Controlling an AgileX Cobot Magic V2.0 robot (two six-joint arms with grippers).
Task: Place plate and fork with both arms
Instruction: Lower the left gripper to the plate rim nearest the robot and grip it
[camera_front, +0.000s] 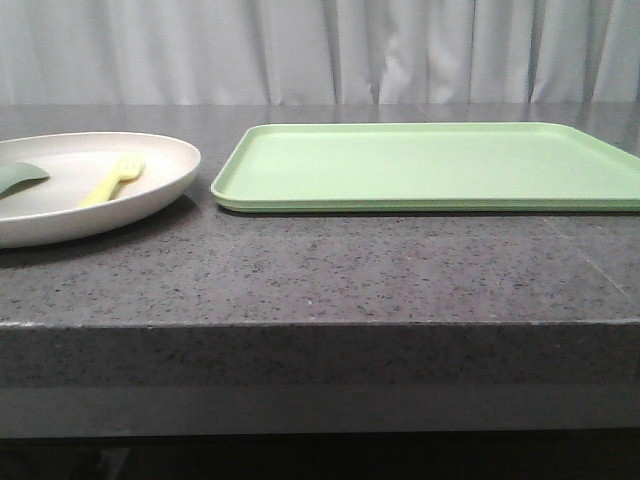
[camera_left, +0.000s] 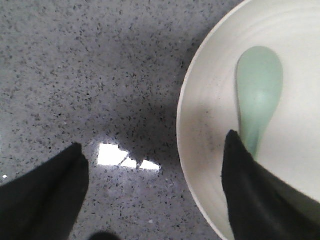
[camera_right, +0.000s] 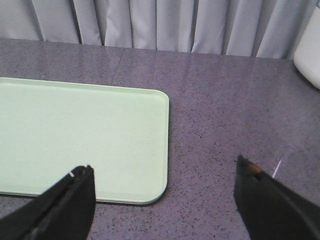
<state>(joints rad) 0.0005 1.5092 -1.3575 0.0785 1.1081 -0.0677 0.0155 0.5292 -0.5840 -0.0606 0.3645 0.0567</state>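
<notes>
The cream plate (camera_front: 150, 190) lies at the left of the table. The pale yellow fork (camera_front: 112, 180) lies in it, beside a grey-green rounded utensil (camera_front: 20, 177). In the left wrist view my left gripper (camera_left: 155, 150) is open above the plate's rim (camera_left: 186, 130); one finger hangs over the plate near the grey-green utensil (camera_left: 259, 90), the other over the bare table. The fork is out of that view. My right gripper (camera_right: 165, 175) is open above the table, by a corner of the light-green tray (camera_right: 100, 135). Neither gripper shows in the front view.
The flat light-green tray (camera_front: 430, 165) lies at the centre and right of the dark speckled table (camera_front: 320, 270). A white object (camera_right: 309, 50) stands at the edge of the right wrist view. Grey curtains hang behind the table.
</notes>
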